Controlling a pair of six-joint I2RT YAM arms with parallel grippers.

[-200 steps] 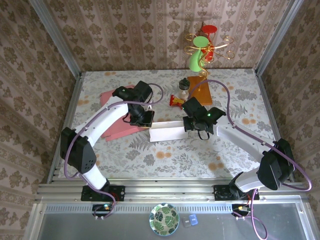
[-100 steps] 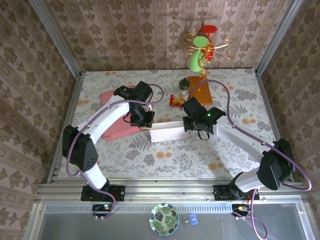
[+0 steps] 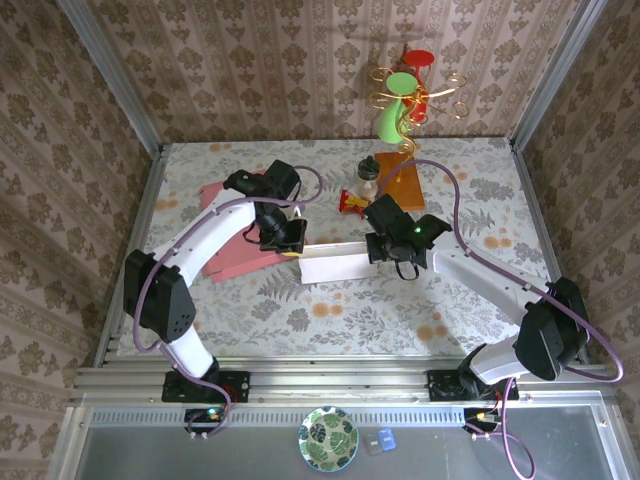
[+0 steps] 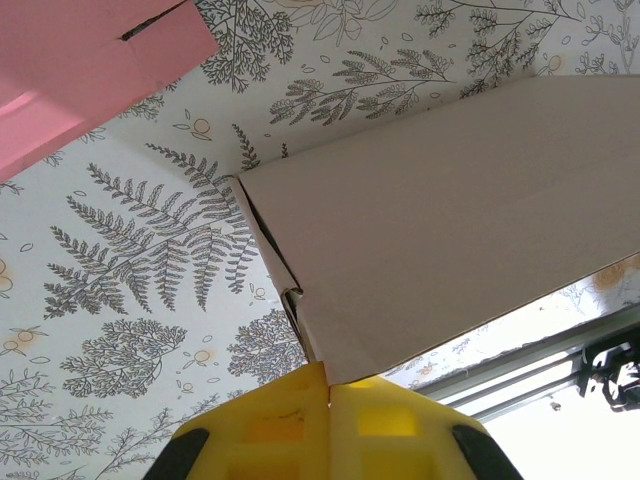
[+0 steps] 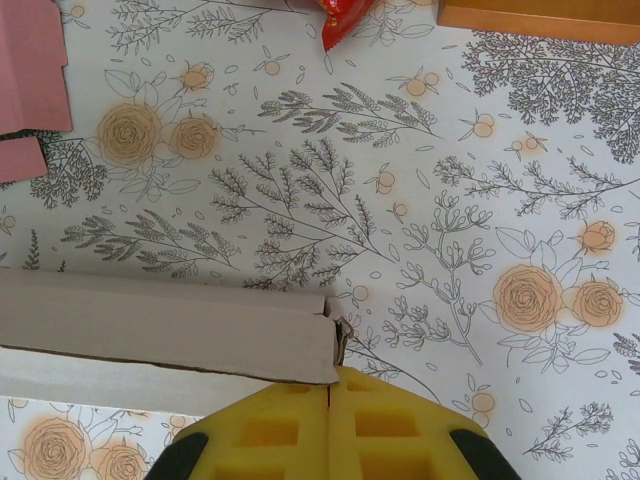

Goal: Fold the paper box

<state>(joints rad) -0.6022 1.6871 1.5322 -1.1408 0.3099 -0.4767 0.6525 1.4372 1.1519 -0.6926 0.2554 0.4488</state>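
The paper box (image 3: pixel 240 258) is held up above mid-counter. A separate matte pink piece sits flat toward the left, and a long white panel (image 3: pixel 335 263) stretches rightward between the two hands. The pink and white do not meet.

The left hand (image 3: pixel 284 238) has its yellow foam-like fingers (image 4: pixel 270 430) pressed together on the near corner of the white panel. In the left wrist view that panel (image 4: pixel 450 220) is smooth, dull grey-white card with a sharp crease and a thin overlapping flap running down to the pinch. A pink flap (image 4: pixel 90 70) with a cut slot lies apart on the counter.

The right hand (image 3: pixel 396 252) is likewise closed, its ribbed yellow fingers (image 5: pixel 400 430) nipping the opposite end of the panel. There it shows as a narrow folded strip (image 5: pixel 160 325) with a raw fibrous edge.

The counter (image 3: pixel 350 310) is covered in a glossy floral print. An orange wooden block (image 3: pixel 405 185) lies behind the right hand.
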